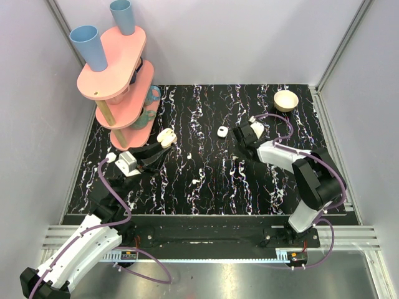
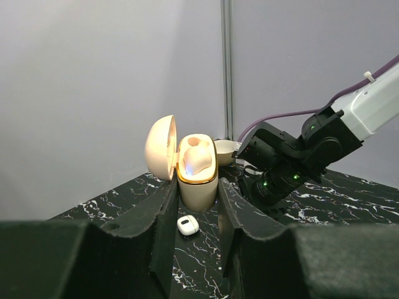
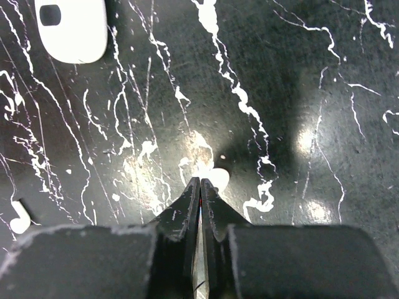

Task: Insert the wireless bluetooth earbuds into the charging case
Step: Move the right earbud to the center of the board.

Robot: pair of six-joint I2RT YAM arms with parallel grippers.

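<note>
Earbuds (image 3: 20,216) lie loose on the counter (image 1: 280,187), not in the case (image 2: 197,171). One shows in the right wrist view, low at the left edge, well to the left of the right gripper (image 3: 199,184). The top view shows another tiny white bit (image 1: 196,181) that reads as an earbud, alone on the dark marbled surface between the two arms.

The right gripper (image 1: 239,136) is clenched, its fingertips pressed together down at the counter with nothing seen between them. A small white blob sits just past the tips; I cannot tell whether it is an earbud or part of the marbling.

The left gripper (image 2: 196,193) grasps the case by its lower body and holds it upright. Its lid is swung open to the left, a gold band rings the rim, and a faint light glows inside. Whether anything sits in its wells I cannot tell. In the top view the case (image 1: 166,137) is at the tip of the left gripper (image 1: 163,142), near the foot of a pink rack (image 1: 115,68) that carries two blue cups (image 1: 89,45).

A white piece (image 1: 221,131) with a dark centre lies just beside the right gripper. A bowl (image 1: 286,100) stands at the far right.
</note>
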